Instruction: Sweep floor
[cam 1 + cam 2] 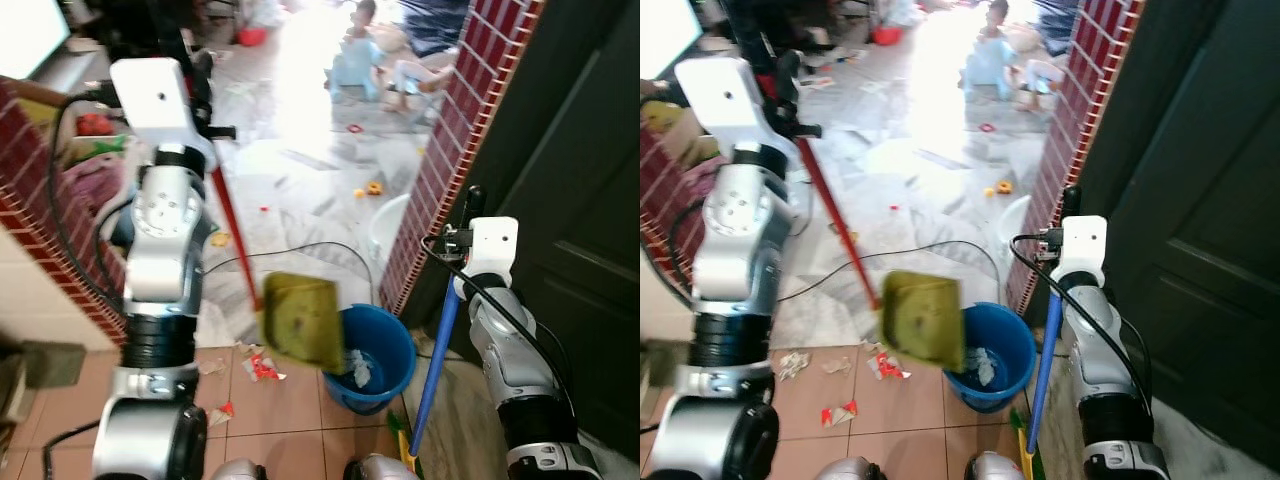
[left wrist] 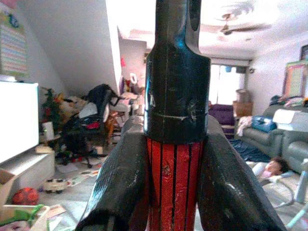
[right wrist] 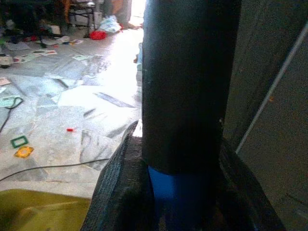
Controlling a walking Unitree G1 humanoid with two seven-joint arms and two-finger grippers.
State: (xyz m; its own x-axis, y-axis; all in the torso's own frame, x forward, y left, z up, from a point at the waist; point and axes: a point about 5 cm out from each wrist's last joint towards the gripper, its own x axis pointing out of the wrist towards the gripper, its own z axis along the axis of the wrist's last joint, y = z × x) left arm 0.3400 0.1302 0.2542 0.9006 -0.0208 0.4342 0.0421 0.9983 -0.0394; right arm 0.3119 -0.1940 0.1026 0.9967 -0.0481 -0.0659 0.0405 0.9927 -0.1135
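Dustpan tilted over bucket

Your left gripper [image 2: 175, 192] clamped the red dustpan handle [image 1: 229, 215], olive dustpan [image 1: 303, 319] above the blue bucket [image 1: 385, 352]. Your right gripper [image 3: 178, 192] clamped the blue broom handle [image 1: 436, 365].

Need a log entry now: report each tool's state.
Left tool: shut on the red dustpan handle.
Right tool: shut on the blue broom handle.

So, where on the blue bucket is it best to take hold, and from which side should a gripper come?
Probably the blue bucket is best taken by its open rim, from above on the near side. It stands upright, the yellow dustpan hangs over its left edge, and the brick wall crowds the far side. No handle can be made out.
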